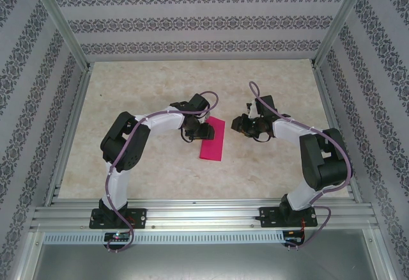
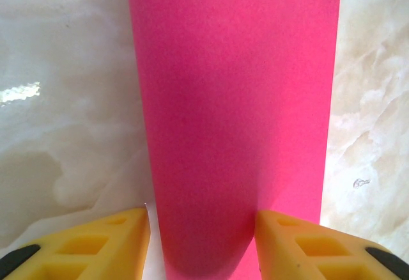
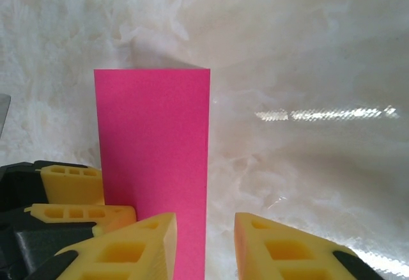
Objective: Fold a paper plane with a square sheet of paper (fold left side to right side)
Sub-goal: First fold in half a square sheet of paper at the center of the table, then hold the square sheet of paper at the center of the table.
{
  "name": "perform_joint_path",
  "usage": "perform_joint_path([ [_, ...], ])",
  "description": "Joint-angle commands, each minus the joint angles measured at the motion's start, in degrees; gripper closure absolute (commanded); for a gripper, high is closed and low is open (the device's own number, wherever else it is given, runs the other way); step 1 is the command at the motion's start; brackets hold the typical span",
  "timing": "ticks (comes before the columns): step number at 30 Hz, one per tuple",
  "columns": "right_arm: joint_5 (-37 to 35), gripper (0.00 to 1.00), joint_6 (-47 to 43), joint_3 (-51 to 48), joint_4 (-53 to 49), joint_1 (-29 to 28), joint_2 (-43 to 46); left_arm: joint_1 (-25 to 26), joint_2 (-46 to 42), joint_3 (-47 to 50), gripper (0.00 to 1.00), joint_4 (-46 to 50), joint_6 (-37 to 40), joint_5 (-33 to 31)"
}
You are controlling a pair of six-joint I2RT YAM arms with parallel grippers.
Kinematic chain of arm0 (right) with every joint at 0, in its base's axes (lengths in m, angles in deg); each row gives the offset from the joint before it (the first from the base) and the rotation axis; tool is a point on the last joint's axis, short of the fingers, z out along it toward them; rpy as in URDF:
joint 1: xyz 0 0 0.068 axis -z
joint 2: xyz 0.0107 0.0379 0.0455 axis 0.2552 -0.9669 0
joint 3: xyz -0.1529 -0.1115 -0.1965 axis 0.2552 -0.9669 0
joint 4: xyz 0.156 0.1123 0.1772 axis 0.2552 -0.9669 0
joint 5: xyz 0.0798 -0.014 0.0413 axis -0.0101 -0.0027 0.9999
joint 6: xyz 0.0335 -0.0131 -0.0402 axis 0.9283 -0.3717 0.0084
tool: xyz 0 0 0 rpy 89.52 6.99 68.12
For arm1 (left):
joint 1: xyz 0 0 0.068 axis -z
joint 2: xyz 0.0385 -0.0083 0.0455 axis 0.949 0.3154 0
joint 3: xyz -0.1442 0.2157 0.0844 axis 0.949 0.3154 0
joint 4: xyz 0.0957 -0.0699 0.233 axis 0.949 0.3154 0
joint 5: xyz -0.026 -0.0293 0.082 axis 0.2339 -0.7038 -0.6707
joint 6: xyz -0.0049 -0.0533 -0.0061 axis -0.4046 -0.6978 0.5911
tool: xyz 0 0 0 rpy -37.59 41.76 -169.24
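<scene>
Near the middle of the table (image 1: 153, 165) the pink sheet (image 1: 213, 139) is laid doubled into a strip, straddled, perhaps touched, by the spread left claw (image 2: 202, 232). The right claw (image 3: 204, 232) is spread beside its edge. Pressing it flat seems called for next.

1. I see white shells and black joints on the left arm (image 1: 117, 181) and right arm (image 1: 323, 158).
2. Lilac cables (image 1: 251, 89) trail down to black bases (image 1: 118, 216) on the aluminium rail (image 1: 204, 215).
3. The left gripper (image 2: 201, 215) has yellow, pocketed fingers (image 2: 102, 245).
</scene>
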Motion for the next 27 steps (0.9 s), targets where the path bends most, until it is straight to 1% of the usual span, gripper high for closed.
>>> perform_joint_path([
  [1,2.5,0.75,1.9,-0.3,3.9,-1.7,-1.8,1.0,2.0,-1.3,0.52,1.1,1.2,-0.4],
  [4,2.7,0.78,2.8,0.6,5.0,-3.8,-3.5,1.0,2.1,-1.3,0.51,1.2,1.2,-0.4],
  [10,2.2,0.81,3.7,3.0,5.3,-6.9,-7.0,1.0,2.1,-1.4,0.51,1.3,1.2,-0.3],
  [16,1.8,0.82,4.0,4.4,4.9,-8.1,-9.5,1.1,2.1,-1.4,0.52,1.4,1.2,-0.4],
  [27,-1.5,0.83,2.8,4.9,0.0,-8.6,-13.3,1.1,1.8,-1.4,0.51,1.3,1.1,-0.5],
])
